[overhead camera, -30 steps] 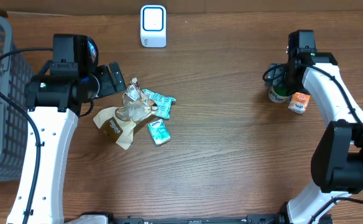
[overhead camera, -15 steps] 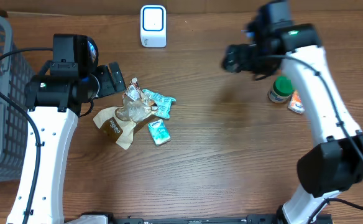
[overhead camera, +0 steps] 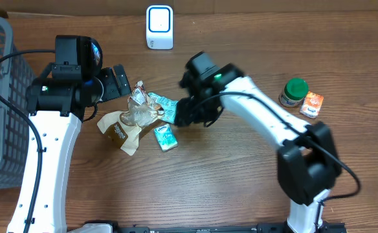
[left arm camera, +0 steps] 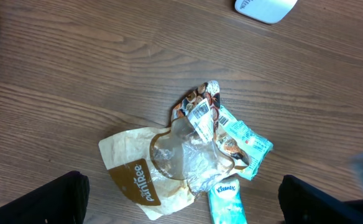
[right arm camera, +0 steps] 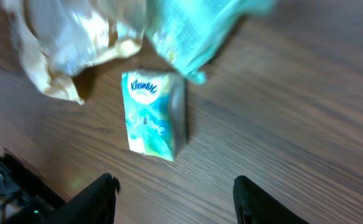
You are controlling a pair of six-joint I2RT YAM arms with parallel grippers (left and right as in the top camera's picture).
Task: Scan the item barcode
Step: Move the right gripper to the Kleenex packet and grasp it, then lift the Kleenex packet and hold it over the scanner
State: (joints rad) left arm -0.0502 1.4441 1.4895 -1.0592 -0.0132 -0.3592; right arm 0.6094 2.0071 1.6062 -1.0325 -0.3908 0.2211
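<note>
Right fingers (right arm camera: 101, 196) have just swung over from the jar (overhead camera: 293, 92), now half open and closing beside the Kleenex pack (right arm camera: 151, 115), gripping nothing. Pack's on the worktop (overhead camera: 241, 181) by the wrappers (right arm camera: 76, 37). Left fingers (left arm camera: 45, 202) splayed. Grab's next, I'd guess.

Glossy plastic wrappers (left arm camera: 197, 158), probably, on matt wooden table (left arm camera: 76, 74).

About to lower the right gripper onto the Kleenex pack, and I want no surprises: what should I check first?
1. Right gripper half open and empty: ok.
2. Kleenex pack ahead of it, within the fingers' span: ok.
3. Pack clear of the teal wrapper: cannot tell, they lie very close.
4. Pack's barcode located: cannot tell.
5. Left gripper away from the pack: ok.
6. Scanner unobstructed: ok.
</note>
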